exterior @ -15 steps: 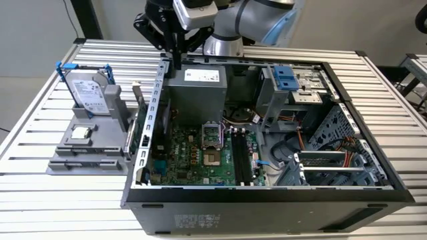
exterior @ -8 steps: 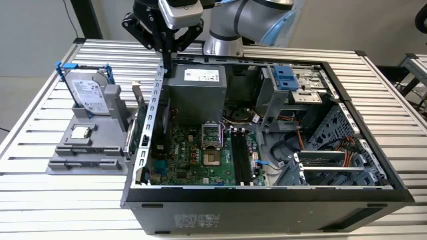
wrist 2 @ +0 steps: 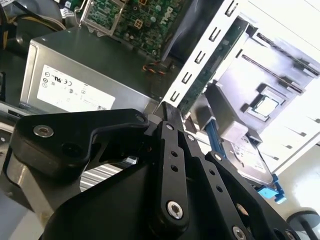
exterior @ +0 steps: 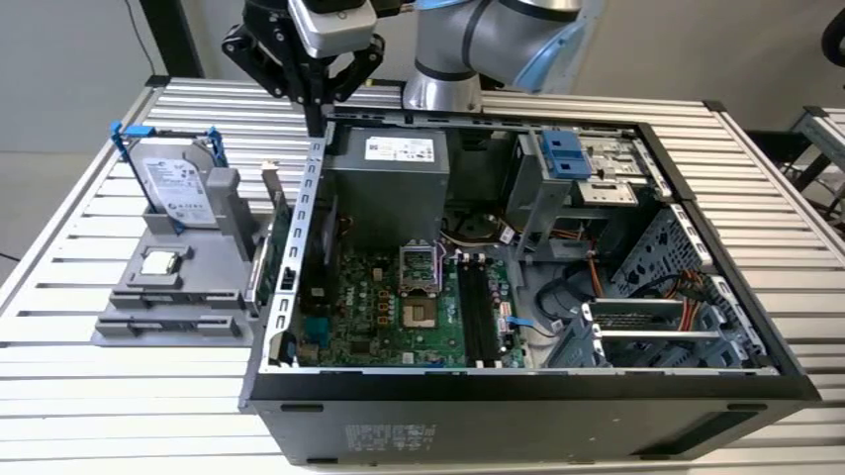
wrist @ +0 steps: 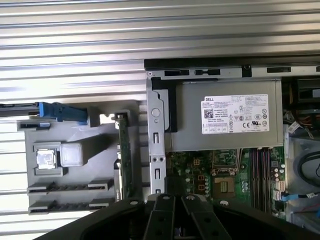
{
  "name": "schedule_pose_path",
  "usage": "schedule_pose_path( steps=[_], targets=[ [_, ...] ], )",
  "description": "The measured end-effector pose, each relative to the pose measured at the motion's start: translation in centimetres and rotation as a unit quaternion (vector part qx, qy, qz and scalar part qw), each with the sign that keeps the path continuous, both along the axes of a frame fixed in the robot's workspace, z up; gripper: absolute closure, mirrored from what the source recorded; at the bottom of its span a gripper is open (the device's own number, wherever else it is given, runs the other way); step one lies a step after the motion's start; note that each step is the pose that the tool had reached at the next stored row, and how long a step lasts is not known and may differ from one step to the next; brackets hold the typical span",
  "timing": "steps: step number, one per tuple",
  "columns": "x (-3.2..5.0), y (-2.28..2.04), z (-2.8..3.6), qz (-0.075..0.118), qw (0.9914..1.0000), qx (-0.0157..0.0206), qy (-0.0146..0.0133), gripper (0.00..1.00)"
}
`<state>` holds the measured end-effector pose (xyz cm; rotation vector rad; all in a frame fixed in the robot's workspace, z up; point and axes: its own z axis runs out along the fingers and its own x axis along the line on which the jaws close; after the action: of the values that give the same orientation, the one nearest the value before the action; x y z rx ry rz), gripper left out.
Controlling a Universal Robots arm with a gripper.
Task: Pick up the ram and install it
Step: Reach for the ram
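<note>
The expansion card is a narrow green board standing on edge in the grey holder, just outside the open computer case's side wall. It also shows in the exterior view as the expansion card and in the second wrist view as the expansion card, behind the perforated wall. My gripper hangs above the back corner of that wall, beyond the expansion card's far end. Its black fingers are shut together with nothing between them. Inside the case, the black memory slots lie on the motherboard.
A silver hard drive with blue rails stands upright at the holder's back. A processor chip lies on the holder. The grey power supply fills the case's back corner beside my gripper. Drive cages and cables crowd the exterior view's right.
</note>
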<state>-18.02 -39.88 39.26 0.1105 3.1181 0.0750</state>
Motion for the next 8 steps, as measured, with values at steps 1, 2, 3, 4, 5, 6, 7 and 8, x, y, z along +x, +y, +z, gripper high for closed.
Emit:
schedule_pose_path(
  steps=[1,2,3,4,5,6,7,8],
  targets=[
    [-0.18,0.00,0.00,0.000,1.00000,0.0000,0.0000,1.00],
    [-0.35,0.00,0.00,0.000,1.00000,0.0000,0.0000,1.00],
    [-0.54,0.00,0.00,0.000,1.00000,0.0000,0.0000,1.00],
    [-0.75,0.00,0.00,0.000,1.00000,0.0000,0.0000,1.00],
    [-0.94,0.00,0.00,0.000,1.00000,0.0000,0.0000,1.00],
    [-1.12,0.00,0.00,0.000,1.00000,0.0000,0.0000,1.00],
    [-1.30,0.00,0.00,0.000,1.00000,0.0000,0.0000,1.00],
    [-1.47,0.00,0.00,0.000,1.00000,0.0000,0.0000,1.00]
  ],
)
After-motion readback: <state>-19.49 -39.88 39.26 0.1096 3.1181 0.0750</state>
